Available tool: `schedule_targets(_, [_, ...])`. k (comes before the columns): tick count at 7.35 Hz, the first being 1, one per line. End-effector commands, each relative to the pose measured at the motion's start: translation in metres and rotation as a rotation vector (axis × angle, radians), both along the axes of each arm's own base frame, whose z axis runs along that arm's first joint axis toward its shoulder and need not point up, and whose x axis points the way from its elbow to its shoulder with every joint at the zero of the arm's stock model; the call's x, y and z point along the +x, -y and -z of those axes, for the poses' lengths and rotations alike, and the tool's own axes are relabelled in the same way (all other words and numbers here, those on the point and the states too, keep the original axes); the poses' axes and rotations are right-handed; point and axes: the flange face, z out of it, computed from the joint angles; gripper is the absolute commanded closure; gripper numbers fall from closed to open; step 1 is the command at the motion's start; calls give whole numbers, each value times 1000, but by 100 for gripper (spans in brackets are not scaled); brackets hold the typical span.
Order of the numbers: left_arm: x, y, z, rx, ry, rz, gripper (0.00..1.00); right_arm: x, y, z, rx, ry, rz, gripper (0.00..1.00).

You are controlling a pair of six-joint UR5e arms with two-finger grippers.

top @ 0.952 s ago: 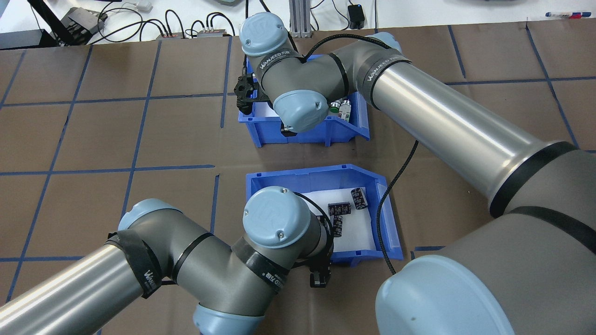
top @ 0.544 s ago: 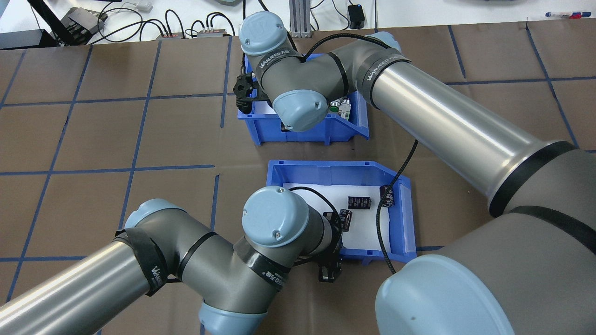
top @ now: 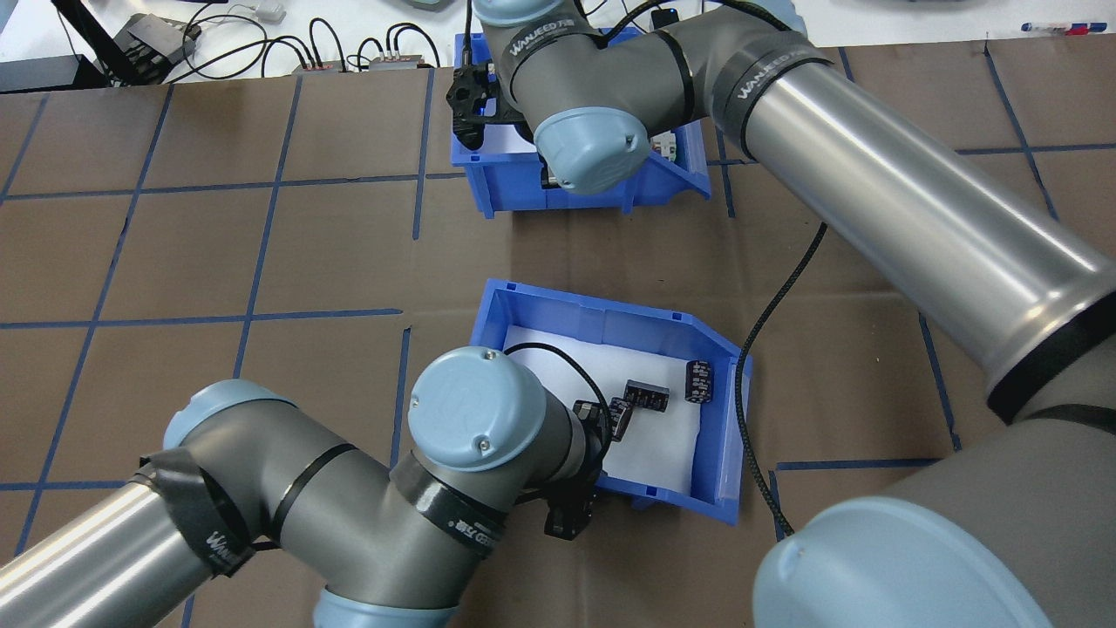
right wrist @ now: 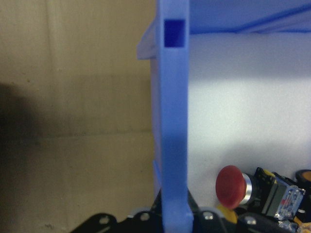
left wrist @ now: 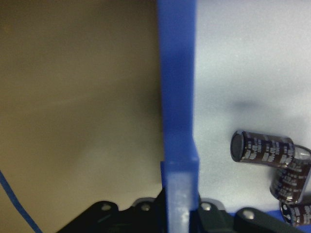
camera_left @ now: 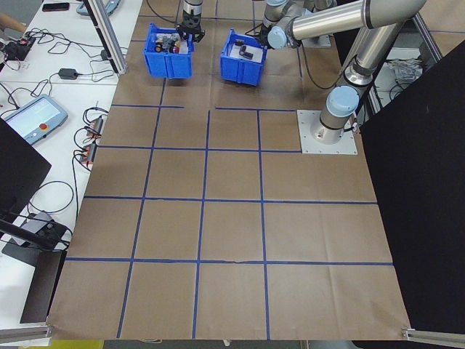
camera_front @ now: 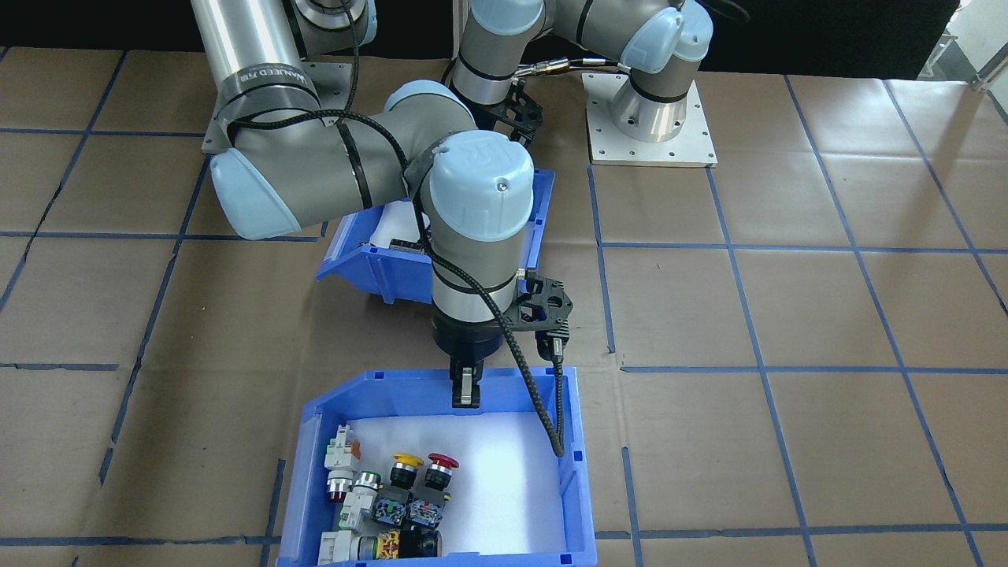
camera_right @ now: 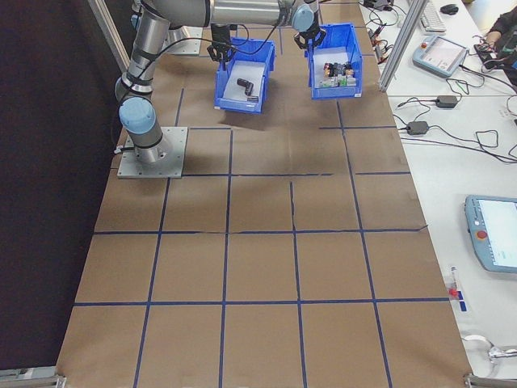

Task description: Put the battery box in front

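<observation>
Left gripper (left wrist: 181, 213) clamped on battery box (top: 610, 318) near wall, box skewed above table (top: 174, 244), nearer robot base, right gripper (camera_front: 466, 391) pinching rim of push-button switch bin (camera_front: 579, 472) beyond

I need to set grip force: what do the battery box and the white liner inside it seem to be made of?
The battery box looks like rigid moulded plastic, blue with a slight sheen; its thin wall shows a moulded square slot and ribs. The white liner looks matte and soft, perhaps foam, though the pictures leave that open. The left gripper is clamped on the box wall.
</observation>
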Motion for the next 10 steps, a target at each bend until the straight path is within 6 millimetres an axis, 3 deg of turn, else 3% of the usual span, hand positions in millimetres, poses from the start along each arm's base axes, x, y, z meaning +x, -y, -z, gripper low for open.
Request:
schedule_targets(1, [68,13,-34,23,29,101,100,-69,12,-45,-9,-10,10,100])
schedule_targets(2, [103,31,-41,25,29,95,100,-97,14,-57,5,-25,6,100])
schedule_targets(3, [123,46,-43,21,21,39,100,-120,14,-69,13,-34,16,100])
schedule_targets(4, [127,55,-40,22,23,21,100,-147,13,-80,21,-47,23,100])
schedule_targets(5, [128,65,-45,-13,19,13,100,-187,8,-89,28,-60,25,100])
schedule_targets(7, [121,111,-43,-22,12,-30,100,-280,-16,-92,65,-86,2,100])
schedule_targets(8, [114,143,-49,-19,8,-88,100,-326,-31,-88,87,-91,2,100])
schedule_targets(10, [94,223,-49,0,-45,-164,100,-389,-57,-75,116,-59,-23,100])
